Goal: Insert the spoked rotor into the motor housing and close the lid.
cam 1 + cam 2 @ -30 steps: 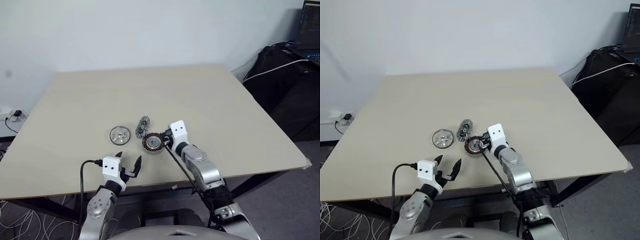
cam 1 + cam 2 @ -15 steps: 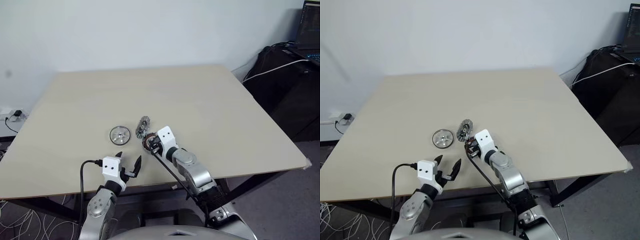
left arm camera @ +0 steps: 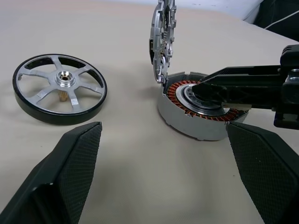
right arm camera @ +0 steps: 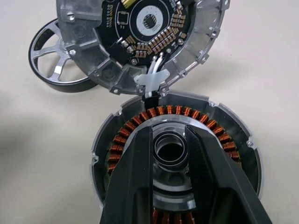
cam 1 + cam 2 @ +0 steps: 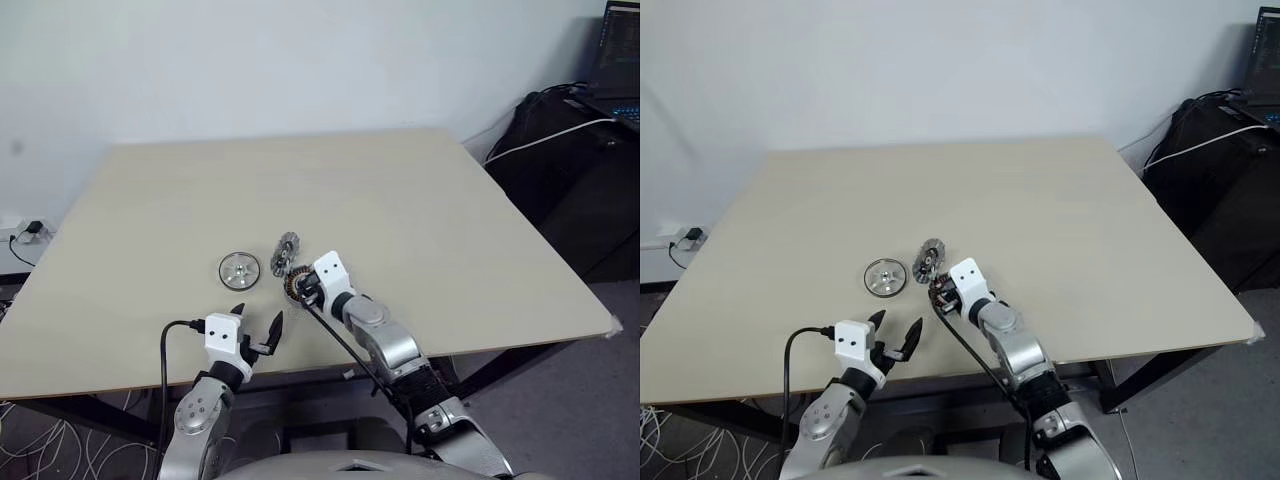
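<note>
The motor housing [image 4: 122,140] lies on the table with its ring of copper windings facing up. Its lid [image 3: 162,42] stands upright at the housing's far edge, circuit-board side towards the windings. The spoked rotor [image 3: 60,88], silvery with a dark rim, lies flat to the left of the housing, apart from it. My right gripper [image 4: 170,135] reaches over the housing, its black fingers [image 4: 135,177] closed against both sides of the central ring. My left gripper [image 5: 258,313] hovers open near the table's front edge, short of the rotor [image 5: 240,269], with nothing in it.
The beige table [image 5: 420,200] stretches wide behind and to the right of the parts. A black bag [image 5: 570,170] with a white cable and a laptop [image 5: 618,60] stand off the table's right side. Cables and a wall socket [image 5: 25,232] sit at the left.
My right gripper has moved left and a little down over the housing, now covering most of it. The housing, lid, rotor and left gripper have stayed in place.
</note>
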Controlling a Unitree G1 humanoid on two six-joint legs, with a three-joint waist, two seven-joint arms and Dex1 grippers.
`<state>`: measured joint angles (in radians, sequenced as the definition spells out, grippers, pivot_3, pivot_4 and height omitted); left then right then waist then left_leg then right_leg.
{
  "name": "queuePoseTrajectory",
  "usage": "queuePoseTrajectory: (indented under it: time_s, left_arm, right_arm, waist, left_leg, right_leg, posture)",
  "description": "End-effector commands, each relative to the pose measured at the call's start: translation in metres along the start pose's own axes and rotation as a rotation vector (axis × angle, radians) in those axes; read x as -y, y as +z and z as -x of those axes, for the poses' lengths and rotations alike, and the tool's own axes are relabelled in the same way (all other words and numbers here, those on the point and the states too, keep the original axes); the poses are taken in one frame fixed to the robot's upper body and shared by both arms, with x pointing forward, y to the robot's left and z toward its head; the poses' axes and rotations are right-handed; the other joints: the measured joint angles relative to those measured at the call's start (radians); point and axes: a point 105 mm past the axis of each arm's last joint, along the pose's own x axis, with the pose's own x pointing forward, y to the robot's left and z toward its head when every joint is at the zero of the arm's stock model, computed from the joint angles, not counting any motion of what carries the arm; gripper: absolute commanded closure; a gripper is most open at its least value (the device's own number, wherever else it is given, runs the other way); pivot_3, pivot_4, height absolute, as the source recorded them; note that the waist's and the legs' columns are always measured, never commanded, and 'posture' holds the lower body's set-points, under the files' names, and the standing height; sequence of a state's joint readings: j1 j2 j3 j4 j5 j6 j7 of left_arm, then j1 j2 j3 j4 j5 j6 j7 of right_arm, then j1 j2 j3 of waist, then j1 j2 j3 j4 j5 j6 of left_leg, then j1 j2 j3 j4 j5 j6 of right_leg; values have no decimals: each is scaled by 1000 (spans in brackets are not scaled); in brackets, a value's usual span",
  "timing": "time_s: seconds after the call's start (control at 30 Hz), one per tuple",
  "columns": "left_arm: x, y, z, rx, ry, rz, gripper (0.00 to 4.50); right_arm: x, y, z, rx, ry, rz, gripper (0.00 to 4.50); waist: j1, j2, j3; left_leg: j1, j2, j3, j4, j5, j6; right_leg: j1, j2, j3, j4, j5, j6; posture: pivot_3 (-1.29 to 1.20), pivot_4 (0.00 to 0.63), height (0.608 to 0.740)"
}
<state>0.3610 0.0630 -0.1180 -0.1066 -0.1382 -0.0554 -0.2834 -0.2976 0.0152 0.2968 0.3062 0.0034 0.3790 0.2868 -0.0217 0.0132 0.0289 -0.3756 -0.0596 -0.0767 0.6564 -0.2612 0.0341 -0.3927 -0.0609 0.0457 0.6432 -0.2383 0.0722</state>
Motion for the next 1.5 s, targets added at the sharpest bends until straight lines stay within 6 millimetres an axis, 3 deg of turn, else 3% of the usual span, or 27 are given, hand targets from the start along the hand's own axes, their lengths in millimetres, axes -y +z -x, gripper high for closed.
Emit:
queuePoseTrajectory:
  time_s: [0.03, 0.4, 0.73, 0.77, 0.8, 0.9, 1.3, 1.5]
  left_arm:
    - [0, 15, -2, 63, 3, -9, 0]
    - [-1, 16, -2, 68, 3, -12, 0]
    - [-1, 16, -3, 67, 1, -12, 0]
    - [-1, 16, -3, 66, 1, -12, 0]
    - [0, 16, -3, 65, 0, -11, 0]
    - [1, 16, -4, 63, -5, -10, 0]
    - [0, 16, -3, 64, 4, -9, 0]
    - [1, 15, -3, 63, 2, -8, 0]
  right_arm:
    - [0, 19, -3, 64, 0, 13, 3804]
    - [2, 17, -5, 59, 0, 13, 3804]
    - [-4, 29, 6, 116, 46, -4, 519]
    - [-6, 34, 8, 134, 62, -6, 229]
    - [-8, 38, 10, 148, 72, -9, 229]
    - [-10, 45, 12, 166, 76, -13, 708]
    - [-3, 36, 6, 100, 4, 24, 4478]
    - [-3, 34, 0, 69, -12, 50, 4478]
  waist:
    - [0, 0, 0]
    - [-2, 0, 0]
    - [-1, 0, 0]
    - [-1, 0, 0]
    - [-1, 0, 0]
    - [-1, 0, 0]
    - [0, 0, 0]
    - [0, 0, 0]
  left_leg:
    - [0, 0, 0, 0, 0, 0]
    - [0, 0, 0, 0, 0, 0]
    - [0, 0, 0, 0, 0, 0]
    - [0, 0, 0, -1, 0, 0]
    - [0, 0, 0, -1, 0, 0]
    - [0, 0, 0, -1, 0, 0]
    - [0, 0, 0, -1, 0, 0]
    - [0, 0, 0, -1, 0, 0]
  right_leg:
    - [0, 0, 0, 0, 0, 0]
    - [0, 0, 0, 0, 0, 0]
    - [0, 0, 0, 0, 0, 0]
    - [0, 0, 0, 0, 0, 0]
    - [0, 0, 0, 0, 0, 0]
    - [0, 0, 0, 0, 0, 0]
    - [0, 0, 0, 0, 0, 0]
    - [0, 0, 0, 0, 0, 0]
  posture:
    - [0, 0, 740]
    - [0, 0, 740]
    - [0, 0, 740]
    - [0, 0, 740]
    - [0, 0, 740]
    - [0, 0, 740]
    - [0, 0, 740]
    - [0, 0, 740]
